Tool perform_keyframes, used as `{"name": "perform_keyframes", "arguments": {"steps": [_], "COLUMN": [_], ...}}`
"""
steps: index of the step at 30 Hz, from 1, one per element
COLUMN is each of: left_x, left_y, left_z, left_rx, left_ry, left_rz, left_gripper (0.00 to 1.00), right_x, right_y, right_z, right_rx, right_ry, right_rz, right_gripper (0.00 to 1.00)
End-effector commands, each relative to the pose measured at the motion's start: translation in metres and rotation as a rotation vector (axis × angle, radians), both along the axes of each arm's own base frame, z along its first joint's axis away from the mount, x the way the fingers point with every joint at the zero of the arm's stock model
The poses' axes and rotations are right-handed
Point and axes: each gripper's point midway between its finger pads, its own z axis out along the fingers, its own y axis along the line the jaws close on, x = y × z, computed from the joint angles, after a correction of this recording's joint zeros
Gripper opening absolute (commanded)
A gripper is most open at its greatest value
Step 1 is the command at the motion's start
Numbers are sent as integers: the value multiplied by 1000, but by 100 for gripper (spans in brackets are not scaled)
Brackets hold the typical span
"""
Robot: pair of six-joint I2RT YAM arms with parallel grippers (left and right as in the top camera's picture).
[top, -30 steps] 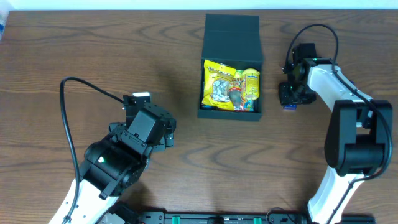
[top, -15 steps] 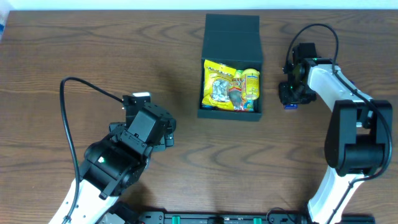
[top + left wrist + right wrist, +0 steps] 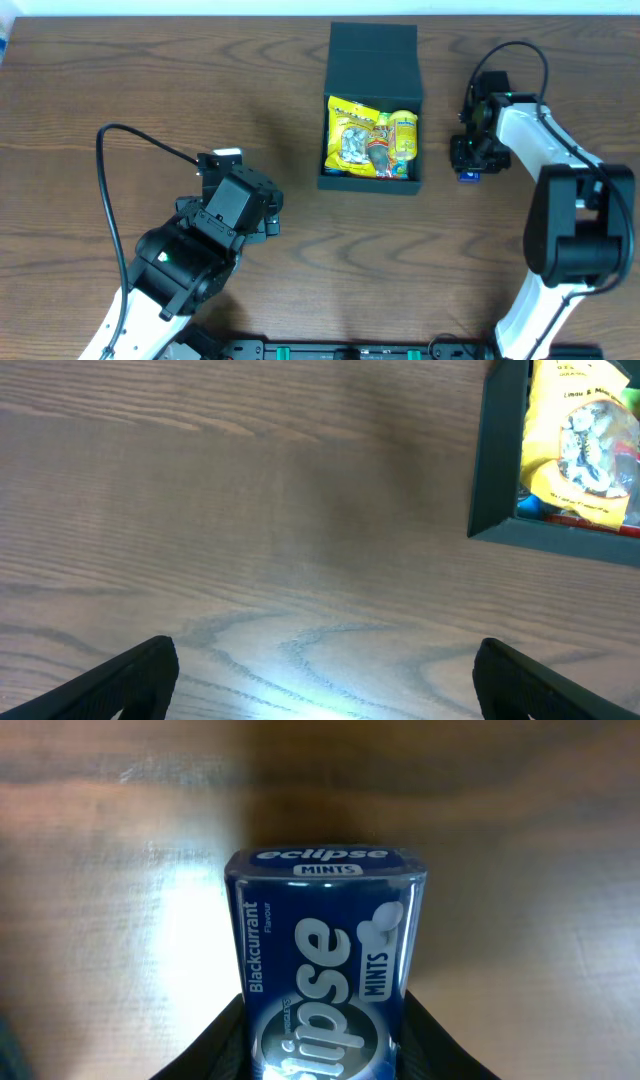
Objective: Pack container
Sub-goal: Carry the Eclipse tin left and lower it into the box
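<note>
The dark teal-black container (image 3: 371,62) lies open at the middle back of the table, its flap lid folded away. Yellow snack packets (image 3: 370,138) fill it, and its corner (image 3: 495,480) shows at the top right of the left wrist view. To its right, my right gripper (image 3: 468,168) is shut on a blue Eclipse mints tin (image 3: 325,960), both fingers pressed on the tin's sides. The tin shows as a small blue patch (image 3: 467,175) in the overhead view. At the lower left my left gripper (image 3: 325,680) hangs open over bare wood, holding nothing.
The brown wooden table (image 3: 120,80) spreads all round. A black cable (image 3: 135,135) loops from the left arm over the table's left part. A black bar (image 3: 350,350) runs along the front edge.
The right gripper's jaws have closed on the mints tin, and the right arm has shifted slightly to the right. The left arm and the container have not moved.
</note>
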Motion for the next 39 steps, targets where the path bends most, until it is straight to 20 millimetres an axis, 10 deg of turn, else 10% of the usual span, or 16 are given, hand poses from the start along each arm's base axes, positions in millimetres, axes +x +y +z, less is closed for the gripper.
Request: {"name": "perform_keyframes", "arguments": {"steps": [1, 6, 17, 26, 39], "left_x": [0, 0, 0, 0, 0], "left_y": [3, 3, 3, 3, 3], "left_z": [0, 0, 0, 0, 0], "left_rx": [16, 16, 16, 16, 16], "left_ry": [-2, -2, -2, -2, -2], "left_rz": [-1, -1, -1, -1, -1], "left_gripper": [95, 95, 95, 95, 95], "right_x": [3, -11, -47, -46, -9], "right_y": [-1, 14, 132, 195, 195], "right_z": [48, 97, 177, 148, 95], "right_rx": [2, 56, 349, 391, 342], "right_ry": [-107, -177, -316, -253, -171], "right_rz": [-84, -126, -25, -5, -63], "right_gripper": [1, 1, 1, 1, 1]}}
